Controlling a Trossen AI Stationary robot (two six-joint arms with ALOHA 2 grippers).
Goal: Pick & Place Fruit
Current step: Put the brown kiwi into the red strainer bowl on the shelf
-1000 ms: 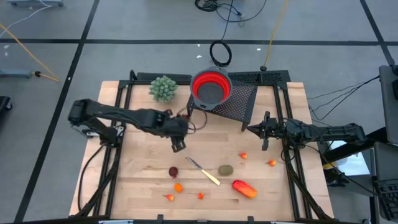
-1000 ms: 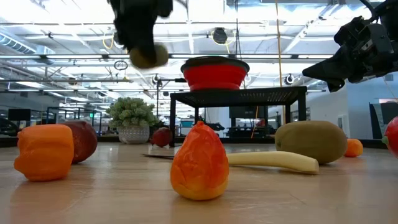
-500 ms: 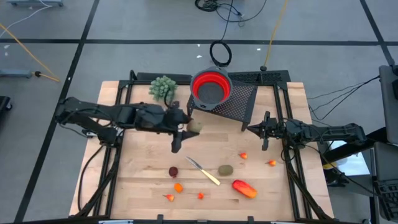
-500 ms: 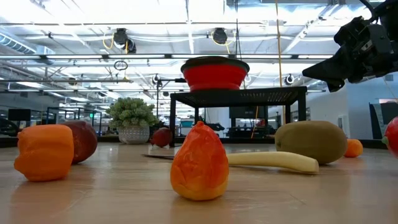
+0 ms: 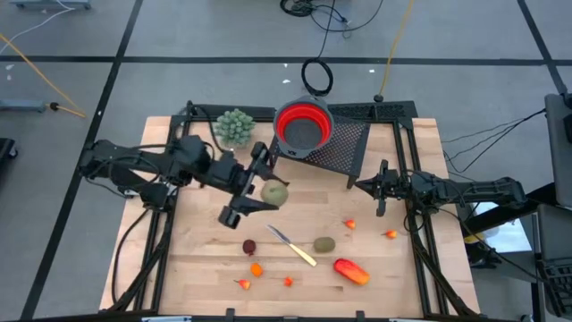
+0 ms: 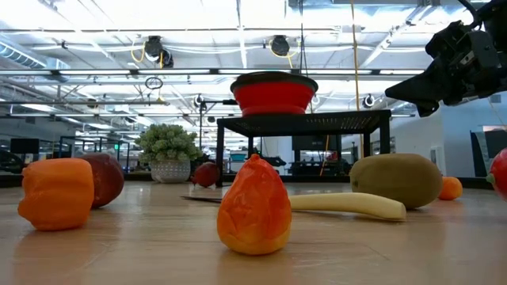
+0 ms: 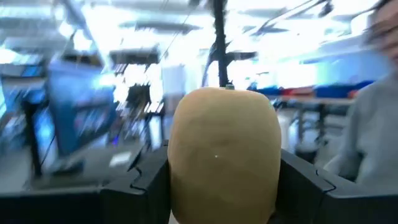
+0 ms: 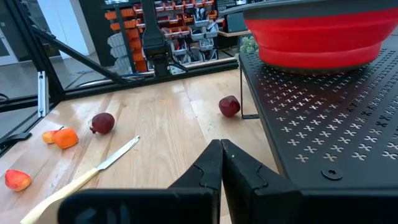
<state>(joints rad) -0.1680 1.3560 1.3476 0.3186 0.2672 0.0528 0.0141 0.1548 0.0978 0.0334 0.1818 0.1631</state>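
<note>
My left gripper (image 5: 268, 190) hangs high over the table's middle, just near of the red bowl (image 5: 302, 125), shut on a tan-brown oval fruit (image 7: 224, 155). The low view does not show it. On the table lie a brown kiwi (image 5: 323, 243), a dark red round fruit (image 5: 249, 246), a long orange-red piece (image 5: 351, 271) and several tiny orange bits. Another dark red fruit (image 8: 229, 106) lies by the stand's leg. My right gripper (image 5: 382, 199) waits shut at the table's right side. My left gripper pinches the oval fruit by its two opposite sides (image 7: 177, 168), one finger (image 7: 140, 183) on each flank. The fingers lie about level, coming from the table's left. The fruit (image 5: 274, 192) is lifted clear of the table and reaches out past the fingers.
The bowl sits on a black perforated stand (image 5: 338, 148) at the far middle, with a green plant (image 5: 234, 127) to its left. A slim knife (image 5: 292, 246) lies among the fruit. Black rails border the wooden board.
My left gripper has risen with the oval fruit, out of the low view, and has tipped from pointing down to about level while rolling. It has shifted a little toward the table's right, nearer the bowl. The fruit has stayed between the fingers.
</note>
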